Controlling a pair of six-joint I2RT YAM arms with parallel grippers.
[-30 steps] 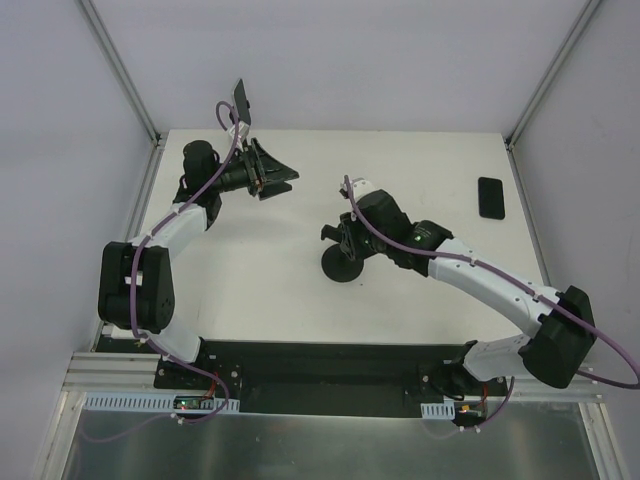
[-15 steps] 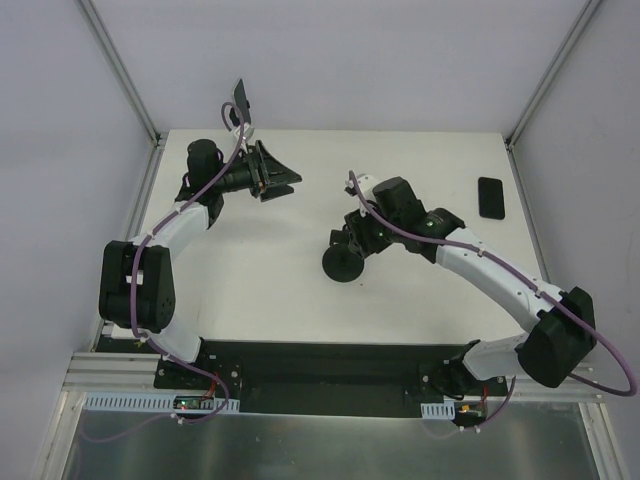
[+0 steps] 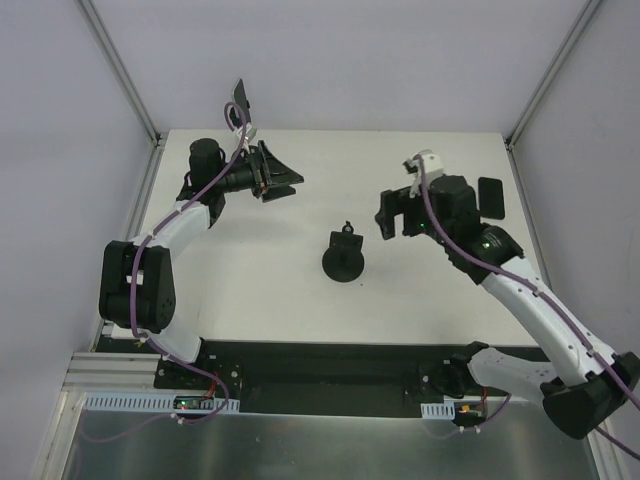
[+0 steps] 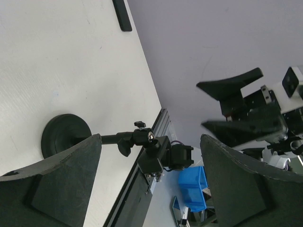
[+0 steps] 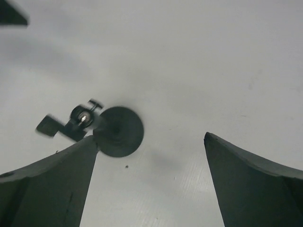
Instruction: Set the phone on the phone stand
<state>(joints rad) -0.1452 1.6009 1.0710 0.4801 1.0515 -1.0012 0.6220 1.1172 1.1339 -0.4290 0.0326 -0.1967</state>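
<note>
The phone stand [image 3: 343, 260], a black round base with a short arm and ball head, stands upright mid-table. It also shows as the stand [image 4: 66, 139] in the left wrist view and the stand [image 5: 118, 131] in the right wrist view. The phone [image 3: 490, 197], a flat black slab, lies at the back right; in the left wrist view the phone [image 4: 122, 15] is far off. My right gripper [image 3: 392, 215] hangs open and empty between stand and phone, touching neither. My left gripper [image 3: 285, 180] is open and empty at the back left, raised and pointing right.
The table's right edge and frame post run close behind the phone. In the left wrist view a blue bin [image 4: 191, 184] sits beyond the table's near edge, and the right arm's fingers [image 4: 232, 87] hang in the air.
The right gripper opened, let go of the phone stand, and pulled up and right toward the phone. The stand stayed upright. The left arm barely moved.
</note>
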